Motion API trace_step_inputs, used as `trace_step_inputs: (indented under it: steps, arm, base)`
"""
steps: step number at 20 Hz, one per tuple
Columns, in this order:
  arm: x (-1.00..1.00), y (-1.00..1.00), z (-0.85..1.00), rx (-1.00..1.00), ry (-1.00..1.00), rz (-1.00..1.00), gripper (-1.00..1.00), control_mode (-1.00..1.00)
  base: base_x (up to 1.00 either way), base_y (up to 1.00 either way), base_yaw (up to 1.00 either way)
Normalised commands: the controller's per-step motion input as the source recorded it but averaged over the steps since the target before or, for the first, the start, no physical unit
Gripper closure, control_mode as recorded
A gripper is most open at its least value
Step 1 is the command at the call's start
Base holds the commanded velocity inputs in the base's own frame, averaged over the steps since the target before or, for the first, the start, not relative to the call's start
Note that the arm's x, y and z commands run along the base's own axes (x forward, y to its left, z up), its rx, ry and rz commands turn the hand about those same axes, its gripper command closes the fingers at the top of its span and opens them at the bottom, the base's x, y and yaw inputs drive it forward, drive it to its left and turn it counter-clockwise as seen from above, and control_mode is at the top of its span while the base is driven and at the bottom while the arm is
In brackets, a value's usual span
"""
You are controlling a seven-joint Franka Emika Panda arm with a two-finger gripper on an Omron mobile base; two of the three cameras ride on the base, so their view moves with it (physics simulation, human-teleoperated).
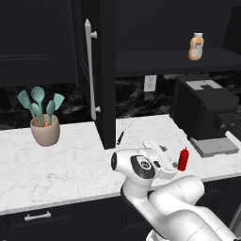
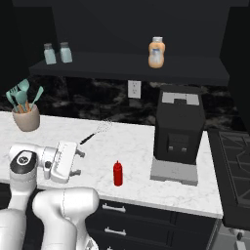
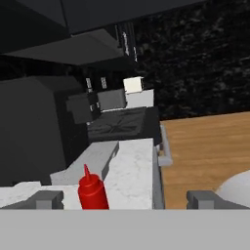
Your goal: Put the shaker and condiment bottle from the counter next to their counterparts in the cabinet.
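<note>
Showing only from the right: 2 shakers [image 2: 57,52] on the cabinet [image 2: 132,66] shelf.

Black speckled backsplash [image 2: 88,97], white wall outlet [image 2: 134,89], wooden floor [image 3: 210,146], black drawers [image 1: 61,219]

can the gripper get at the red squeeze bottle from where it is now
Probably yes. The open gripper faces the red squeeze bottle, which stands upright alone on the marble counter; the stretch between them looks bare, and the coffee machine sits beyond.

Kitchen, marble counter [image 1: 70,160], black cabinet [image 1: 106,70], stove [image 2: 237,156], utensil crock [image 1: 45,130]
</note>
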Motion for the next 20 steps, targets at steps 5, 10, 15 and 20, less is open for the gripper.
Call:
trace_step_inputs:
  steps: [5,10,15,20]
  arm:
    - [0.06,-0.38,-0.21,0.0,0.04,-0.07,-1.0,-1.0]
    - [0.08,-0.49,-0.23,0.0,0.05,-0.14,-1.0,-1.0]
    - [0.21,-0.37,-0.38,0.0,0.01,-0.06,-1.0,-1.0]
    - [0.33,-0.3,-0.45,0.0,0.0,0.0,-1.0,-1.0]
  base:
    - [0.0,0.0,0.0]
    - [0.0,0.0,0.0]
    - [0.0,0.0,0.0]
    - [0.0,0.0,0.0]
